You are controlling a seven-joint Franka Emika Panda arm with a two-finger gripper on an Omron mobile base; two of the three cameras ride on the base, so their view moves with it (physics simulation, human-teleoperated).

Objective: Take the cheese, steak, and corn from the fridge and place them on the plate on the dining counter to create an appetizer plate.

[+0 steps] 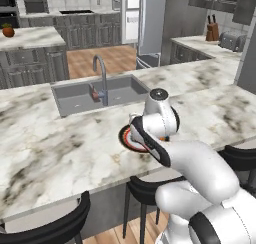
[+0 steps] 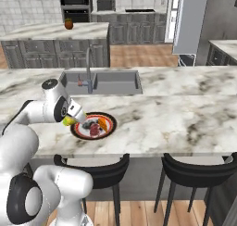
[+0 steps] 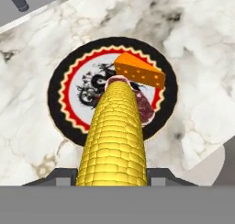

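My gripper (image 3: pixel 112 175) is shut on the corn (image 3: pixel 114 136), a yellow cob that points from the hand out over the plate (image 3: pixel 57 87). The plate has a dark rim and lies on the marble dining counter (image 2: pixel 176 114). On it rest the orange cheese (image 3: pixel 137 71) wedge and the dark red steak (image 3: pixel 146 107), partly hidden behind the cob's tip. In the right base view the gripper (image 2: pixel 74 119) hangs just above the plate's (image 2: pixel 110 128) left edge with the corn (image 2: pixel 68 121) in it, and the cheese (image 2: pixel 102 123) and steak (image 2: pixel 94 128) lie inside. My arm covers most of the plate (image 1: pixel 125 138) in the left base view.
The grey sink (image 2: pixel 111 84) with its tap (image 2: pixel 88 70) is set into the counter just behind the plate. Black stools (image 2: pixel 194 167) stand along the near edge. The white fridge (image 2: pixel 187 21) stands far back with its door open. A smaller marble top (image 2: pixel 51 33) with dark cabinets lies beyond.
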